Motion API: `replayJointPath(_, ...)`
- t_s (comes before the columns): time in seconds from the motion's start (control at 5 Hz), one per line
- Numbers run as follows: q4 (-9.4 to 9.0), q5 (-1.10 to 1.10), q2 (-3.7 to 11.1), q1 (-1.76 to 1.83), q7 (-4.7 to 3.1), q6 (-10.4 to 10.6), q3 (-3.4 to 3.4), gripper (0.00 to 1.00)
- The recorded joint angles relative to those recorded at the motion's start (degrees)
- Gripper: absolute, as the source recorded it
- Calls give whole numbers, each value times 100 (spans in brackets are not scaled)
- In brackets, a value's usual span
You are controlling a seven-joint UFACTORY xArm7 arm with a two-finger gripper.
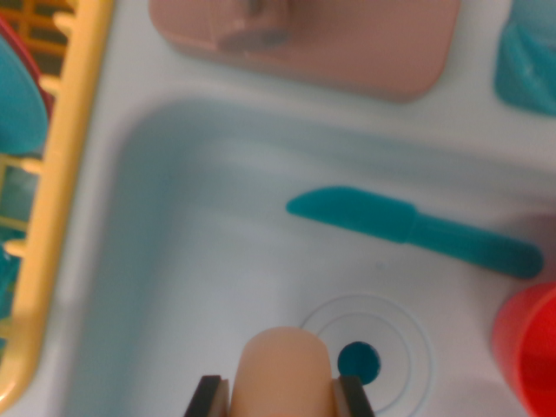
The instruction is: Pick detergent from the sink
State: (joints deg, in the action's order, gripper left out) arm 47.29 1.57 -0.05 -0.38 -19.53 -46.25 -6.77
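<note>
Hand (282,395) closed on the peach detergent bottle (283,369) at the bottom centre, over the sink (174,261).
A teal toy knife (408,228) lies in the basin at right; the drain (358,362) is just beside the bottle.

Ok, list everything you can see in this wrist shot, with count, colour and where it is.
sink: one, pale blue-white, fills the middle
knife: one, teal, lying in the sink, right of centre
drain: one, teal hole in the sink floor, bottom centre
faucet base: one, pink, top edge
dish rack: one, yellow, left edge
red object: one, lower right, cut off
teal object: one, top right, blurred
detergent: one, peach, between the fingers
gripper: one, black fingers, bottom centre
</note>
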Motion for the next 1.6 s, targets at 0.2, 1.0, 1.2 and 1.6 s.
replayJointPath(0.2,152,-11,-63,1,11,-215,2,100)
replayJointPath(1.0,492,-34,-205,4,36,-695,7,100)
replayJointPath(1.2,492,-34,-205,4,36,-695,7,100)
replayJointPath(1.6,676,-47,-282,5,49,-955,9,100)
